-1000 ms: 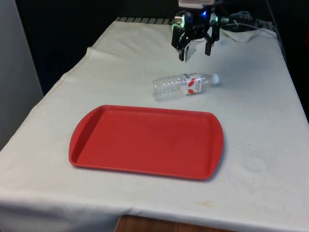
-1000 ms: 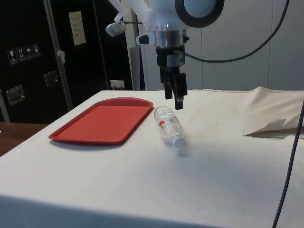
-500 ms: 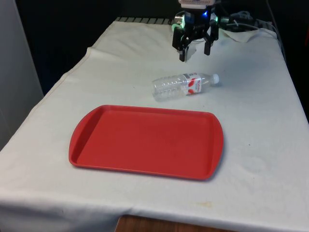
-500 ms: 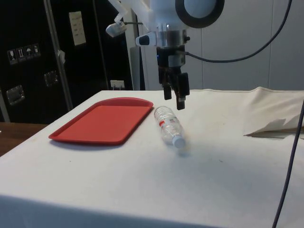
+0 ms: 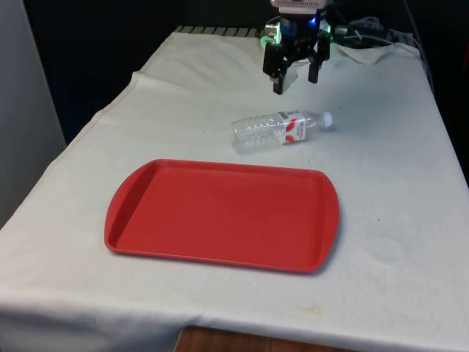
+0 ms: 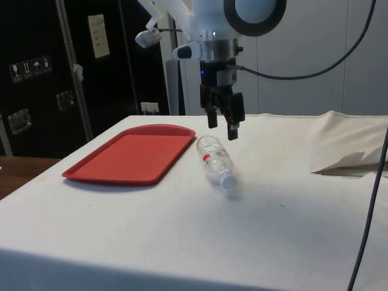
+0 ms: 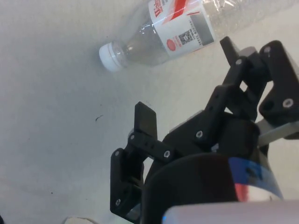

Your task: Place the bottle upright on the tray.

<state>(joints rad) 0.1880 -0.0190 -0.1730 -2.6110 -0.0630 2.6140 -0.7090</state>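
Note:
A clear plastic bottle (image 5: 282, 130) with a red-and-white label and a white cap lies on its side on the white cloth, cap toward the front view's right. It rests just beyond the far edge of the empty red tray (image 5: 220, 216). My gripper (image 5: 295, 82) hangs open above the cloth, behind the bottle and apart from it, with nothing between its fingers. From the side, the gripper (image 6: 222, 128) hovers over the bottle (image 6: 215, 160) beside the tray (image 6: 130, 154). In the wrist view the bottle (image 7: 177, 28) lies ahead of the gripper (image 7: 187, 84).
Cables (image 5: 366, 33) lie at the table's far end on the front view's right. A raised fold of cloth (image 6: 351, 160) sits nearby. The table's side edges drop off close to the tray's left end.
The gripper has turned about its vertical axis above the bottle, so its fingers stand wider apart in the side view. The bottle and tray have not moved.

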